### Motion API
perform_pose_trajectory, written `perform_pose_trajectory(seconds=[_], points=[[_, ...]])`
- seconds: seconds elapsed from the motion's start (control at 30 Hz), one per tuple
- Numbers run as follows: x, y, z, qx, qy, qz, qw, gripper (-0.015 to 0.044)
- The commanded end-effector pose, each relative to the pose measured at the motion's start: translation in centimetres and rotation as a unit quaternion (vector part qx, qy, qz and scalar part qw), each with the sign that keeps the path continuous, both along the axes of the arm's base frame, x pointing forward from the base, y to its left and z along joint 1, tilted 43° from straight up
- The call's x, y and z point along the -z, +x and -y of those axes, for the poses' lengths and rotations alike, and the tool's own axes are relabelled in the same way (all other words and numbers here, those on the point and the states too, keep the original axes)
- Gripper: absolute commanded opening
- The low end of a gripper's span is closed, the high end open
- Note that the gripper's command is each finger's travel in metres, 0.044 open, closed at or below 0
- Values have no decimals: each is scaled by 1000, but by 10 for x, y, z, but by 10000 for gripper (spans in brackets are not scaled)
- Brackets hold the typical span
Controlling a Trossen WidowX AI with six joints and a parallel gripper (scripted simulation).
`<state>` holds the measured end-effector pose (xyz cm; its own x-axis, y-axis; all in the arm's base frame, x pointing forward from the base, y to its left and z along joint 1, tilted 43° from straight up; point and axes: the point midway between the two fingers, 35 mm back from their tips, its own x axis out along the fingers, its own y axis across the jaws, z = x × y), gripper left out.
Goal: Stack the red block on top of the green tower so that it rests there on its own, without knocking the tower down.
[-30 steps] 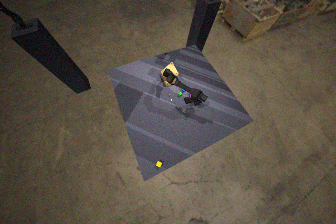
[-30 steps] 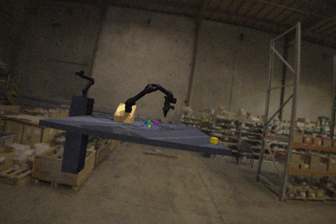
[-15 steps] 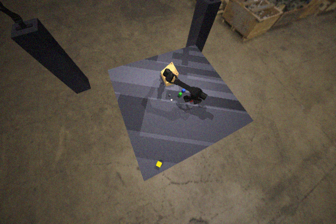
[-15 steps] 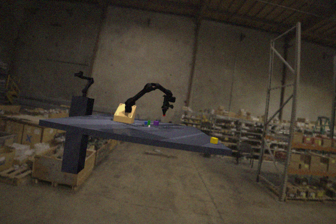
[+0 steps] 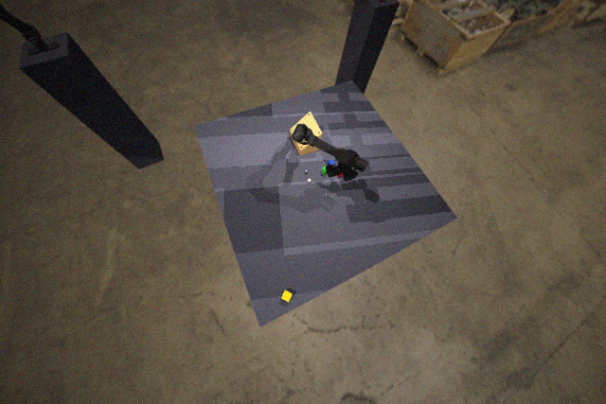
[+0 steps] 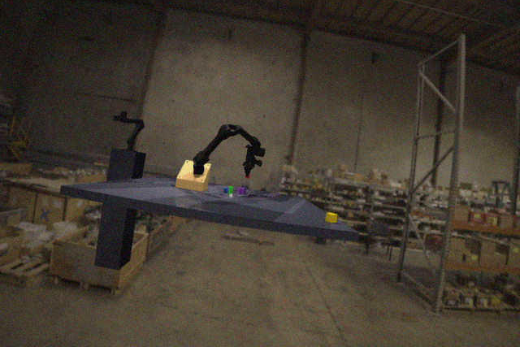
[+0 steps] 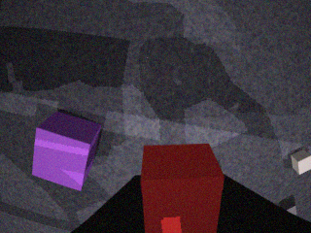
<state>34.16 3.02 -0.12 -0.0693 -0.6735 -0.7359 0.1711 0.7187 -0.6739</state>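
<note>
- The jaws are clamped on the red block [image 7: 182,188], holding it by two opposite sides; in the wrist view the block fills the space between the two dark fingers. That grip leaves its underside free, which is what a set-down on a tower calls for.
- In the exterior view the block [image 6: 246,175] hangs at the tip of the downward-pointing gripper [image 6: 248,171], lifted above the bench [image 6: 167,204]. I judge the height is there so the block can pass over the other cubes without clipping them.
- Left to right along the bench in that view: the tan arm base [image 6: 192,176], then a blue cube [image 6: 226,189], the green tower [image 6: 230,189], a purple cube [image 6: 240,190], and far off near the bench's right edge a yellow cube [image 6: 331,217].
- The green tower stands to the left of the carried block and lower, with the purple cube between them. The block is therefore not yet over its target.
- In the wrist view the purple cube [image 7: 65,149] sits left of the red block, apart from it, and a small pale cube [image 7: 301,161] lies at the right edge. The tower itself does not show there.
- From the top view the tower [image 5: 324,170] is just beside the gripper [image 5: 340,175]; how many blocks it has is too small to tell.
- The next step looks like a short sideways carry, then a slow, centred descent, since an off-centre touch could topple the tower.
</note>
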Motion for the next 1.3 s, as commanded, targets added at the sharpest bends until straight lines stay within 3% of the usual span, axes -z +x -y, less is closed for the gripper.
perform_pose_trajectory(seconds=[0.0,0.77,1.27], points=[[-2,-15,1,2,1,1,1000,0],[-8,-100,13,3,0,-2,1000,0],[19,-105,38,3,-1,-1,1000,0]])
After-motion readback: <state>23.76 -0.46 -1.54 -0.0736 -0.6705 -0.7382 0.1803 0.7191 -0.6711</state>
